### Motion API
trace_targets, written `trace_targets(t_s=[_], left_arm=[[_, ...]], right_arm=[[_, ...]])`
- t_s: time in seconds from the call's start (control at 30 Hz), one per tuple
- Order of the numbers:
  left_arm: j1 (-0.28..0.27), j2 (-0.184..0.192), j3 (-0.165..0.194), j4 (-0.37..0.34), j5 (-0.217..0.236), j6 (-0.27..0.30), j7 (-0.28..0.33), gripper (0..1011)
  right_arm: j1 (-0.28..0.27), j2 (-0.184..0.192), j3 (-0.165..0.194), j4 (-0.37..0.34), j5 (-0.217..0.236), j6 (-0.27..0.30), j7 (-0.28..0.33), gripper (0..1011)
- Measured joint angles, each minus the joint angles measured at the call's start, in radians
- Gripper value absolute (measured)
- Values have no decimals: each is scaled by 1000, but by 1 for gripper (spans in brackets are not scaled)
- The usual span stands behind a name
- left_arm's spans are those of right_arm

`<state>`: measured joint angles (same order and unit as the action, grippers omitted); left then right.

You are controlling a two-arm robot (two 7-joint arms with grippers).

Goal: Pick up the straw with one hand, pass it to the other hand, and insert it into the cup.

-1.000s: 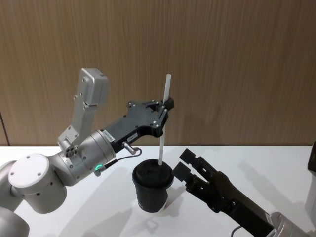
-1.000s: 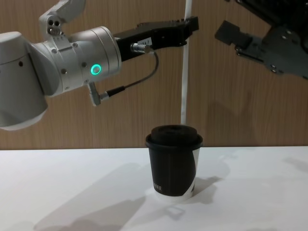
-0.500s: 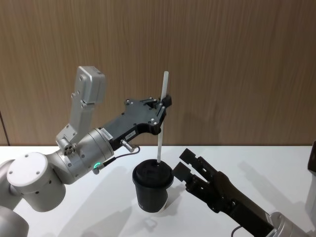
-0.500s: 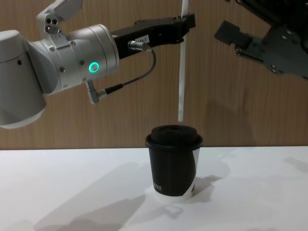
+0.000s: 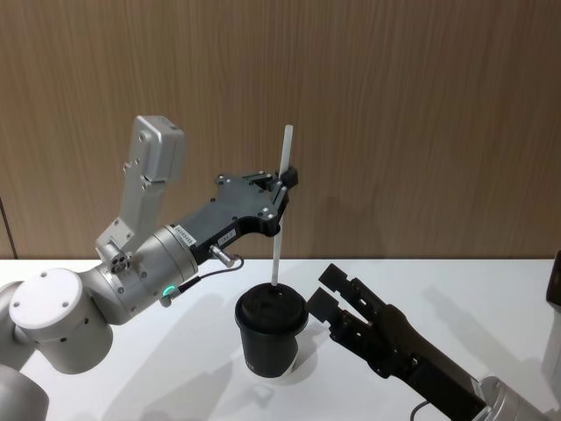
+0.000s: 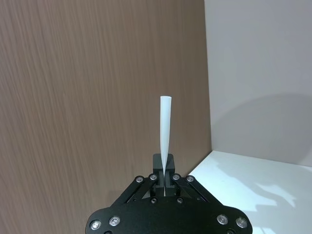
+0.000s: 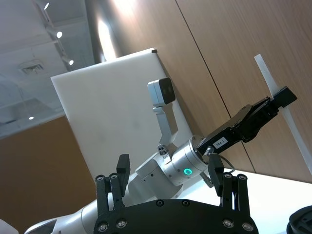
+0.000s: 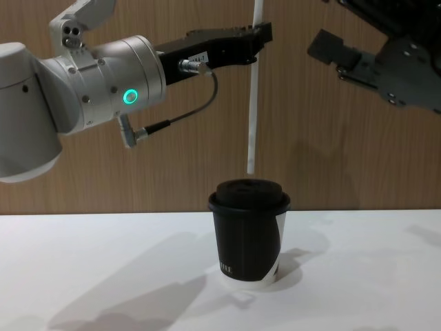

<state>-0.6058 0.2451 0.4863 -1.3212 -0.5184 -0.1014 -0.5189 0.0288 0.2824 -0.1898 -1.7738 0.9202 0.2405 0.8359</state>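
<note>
Your left gripper (image 5: 282, 180), the long black one on the silver wrist, has its fingers pinched shut on the straw (image 5: 279, 224) high up, so most of the tube hangs below them, nearly upright, its lower tip just above the lidded black cup (image 5: 271, 331); that looks like aiming for the lid. Your right gripper (image 5: 331, 290) waits beside the cup, fingers spread and empty.
</note>
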Motion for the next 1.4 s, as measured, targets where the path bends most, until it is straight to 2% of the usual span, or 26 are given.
trace_targets(t_s=[0.5, 1.4], left_arm=[[0, -7, -10, 7, 2, 13, -6, 10], [1, -1, -7, 0, 1, 38, -9, 10]], right_arm=[[0, 0, 0, 0, 0, 0, 0, 1001], [0, 0, 0, 0, 0, 0, 0, 1001]])
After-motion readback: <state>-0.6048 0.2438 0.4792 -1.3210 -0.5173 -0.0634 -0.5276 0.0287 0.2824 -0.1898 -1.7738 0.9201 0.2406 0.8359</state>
